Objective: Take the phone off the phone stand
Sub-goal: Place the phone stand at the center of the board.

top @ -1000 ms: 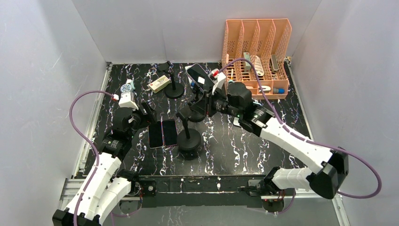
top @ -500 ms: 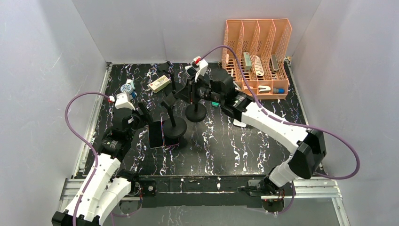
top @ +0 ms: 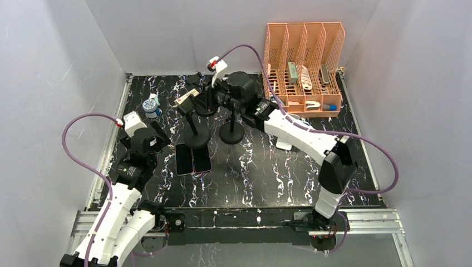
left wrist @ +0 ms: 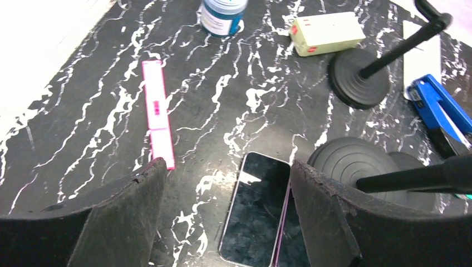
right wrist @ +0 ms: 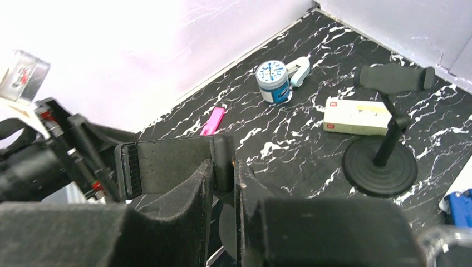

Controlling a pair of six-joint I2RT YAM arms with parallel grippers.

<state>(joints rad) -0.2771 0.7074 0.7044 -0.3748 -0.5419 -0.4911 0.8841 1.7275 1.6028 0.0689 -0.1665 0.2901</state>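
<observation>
Two dark phones lie flat side by side on the black marbled table (top: pixel 267 167), the left phone (top: pixel 184 159) (left wrist: pixel 257 207) and the right phone (top: pixel 201 158), which my right finger half hides in the left wrist view. A black phone stand (top: pixel 196 135) stands just behind them, its cradle (right wrist: pixel 167 165) without a phone. My right gripper (top: pixel 196 103) (right wrist: pixel 224 167) is shut on the edge of that cradle. My left gripper (top: pixel 158 134) (left wrist: pixel 227 164) hovers open over the table just left of the phones, nothing between its fingers (left wrist: pixel 128 211).
Two more black stands (top: pixel 231 133) (top: pixel 206 107) stand behind. A beige box (left wrist: pixel 325 32), a blue-lidded jar (top: pixel 149 104), a pink strip (left wrist: pixel 156 111) and a blue stapler (left wrist: pixel 439 111) lie around. An orange file rack (top: pixel 303 61) is at the back right.
My right arm has swung left, and the stand near the phones has shifted back and left with it. My left gripper has drawn back to the left, still open.
</observation>
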